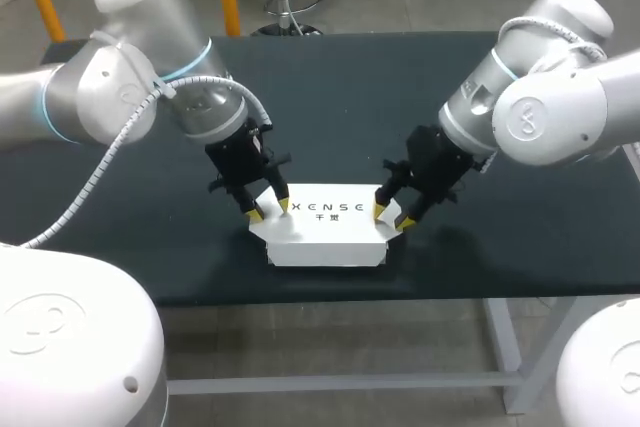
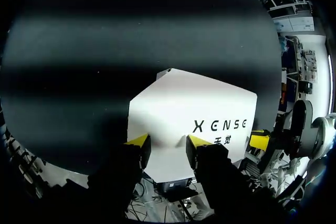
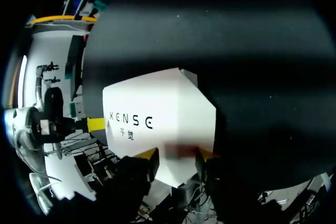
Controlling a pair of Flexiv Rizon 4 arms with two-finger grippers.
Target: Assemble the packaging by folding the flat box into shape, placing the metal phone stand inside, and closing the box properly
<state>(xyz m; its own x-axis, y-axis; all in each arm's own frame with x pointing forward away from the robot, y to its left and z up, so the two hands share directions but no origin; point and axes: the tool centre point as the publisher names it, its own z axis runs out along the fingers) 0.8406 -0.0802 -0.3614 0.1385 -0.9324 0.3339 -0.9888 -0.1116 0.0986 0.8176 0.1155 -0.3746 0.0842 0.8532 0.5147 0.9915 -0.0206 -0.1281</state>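
Currently the white box (image 1: 325, 237) sits flat on the dark tabletop (image 1: 330, 87), about centre and near its front edge. It is folded into a shallow shape with the printed top face up, cut corners at both ends and the front wall visible in the head view. Left arm (image 1: 130, 97) comes in from the left, and the left tool (image 1: 270, 210) is down at the box's far-left corner. Its fingers are spread, with yellow tips right at the top face near the edge. Left wrist view agrees: left tool (image 2: 168, 142) is released, the two tips are apart, and white box (image 2: 194, 108) surface shows between and ahead of them, nothing pinched. Can't tell whether the tips actually touch the cardboard. Right arm (image 1: 550, 107) mirrors it from the right, with the right tool (image 1: 391, 217) at the box's right end, tips apart over the corner. Right wrist view shows the right tool (image 3: 178, 156) also released, box (image 3: 157, 114) top running out ahead of the fingers. Contact is unclear there too. Each wrist view catches one yellow tip of the opposite tool at the box's far end.
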